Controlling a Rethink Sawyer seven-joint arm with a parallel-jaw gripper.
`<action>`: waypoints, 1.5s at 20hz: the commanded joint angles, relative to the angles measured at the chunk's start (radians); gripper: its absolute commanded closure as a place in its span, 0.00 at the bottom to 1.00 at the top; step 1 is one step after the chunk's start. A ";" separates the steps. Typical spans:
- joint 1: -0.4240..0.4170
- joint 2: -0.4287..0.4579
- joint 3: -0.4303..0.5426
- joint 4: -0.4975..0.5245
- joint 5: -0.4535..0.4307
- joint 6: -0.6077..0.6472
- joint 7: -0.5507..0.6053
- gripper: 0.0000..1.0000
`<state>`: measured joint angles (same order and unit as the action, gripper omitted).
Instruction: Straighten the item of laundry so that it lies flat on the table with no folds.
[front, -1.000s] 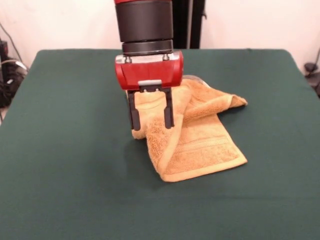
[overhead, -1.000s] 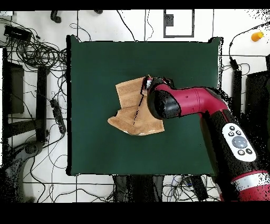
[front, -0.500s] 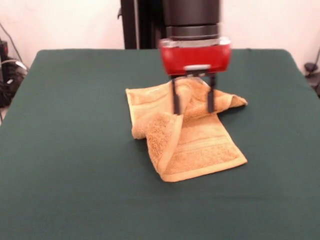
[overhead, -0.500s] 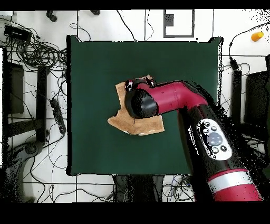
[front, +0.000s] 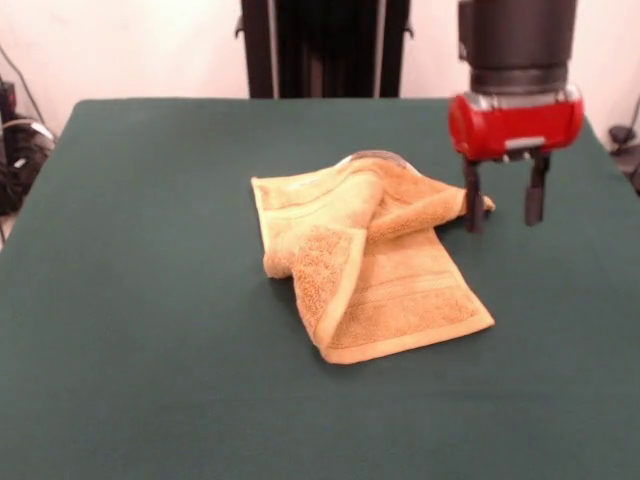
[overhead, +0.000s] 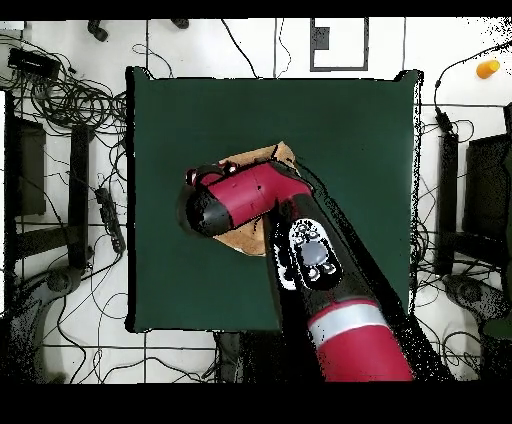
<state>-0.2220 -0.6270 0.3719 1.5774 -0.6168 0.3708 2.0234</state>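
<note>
The item of laundry (front: 375, 275), an orange-tan terry towel, lies crumpled in the middle of the dark green table (front: 140, 300). Its left part is folded over itself and its far edge is bunched into a ridge. A woven band shows on the flat lower-right part. My gripper (front: 502, 224) hangs open and empty just right of the towel's right corner, with its left finger (front: 471, 205) close beside that corner and its tips well above the tabletop. In the overhead view my arm (overhead: 300, 240) covers most of the towel (overhead: 262, 154); only slivers show on the table (overhead: 340, 130).
Cables (overhead: 70, 100) and dark stands (overhead: 78, 190) lie on the floor beside the table. A small orange object (overhead: 487, 68) sits on the floor beyond one corner. A dark column (front: 320, 45) stands behind the table's far edge.
My open gripper has swept from the towel's left edge across it to beyond its right corner in the front view. The towel keeps the same crumpled shape.
</note>
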 joint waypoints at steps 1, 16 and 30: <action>0.073 0.280 -0.128 -0.060 0.005 -0.193 0.231 0.00; -0.036 0.316 -0.043 -0.134 0.064 -0.195 0.039 0.00; -0.007 0.133 -0.034 -0.048 0.133 -0.124 0.065 0.00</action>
<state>-0.2623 -0.4498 0.2921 1.5024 -0.5435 0.1038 2.0234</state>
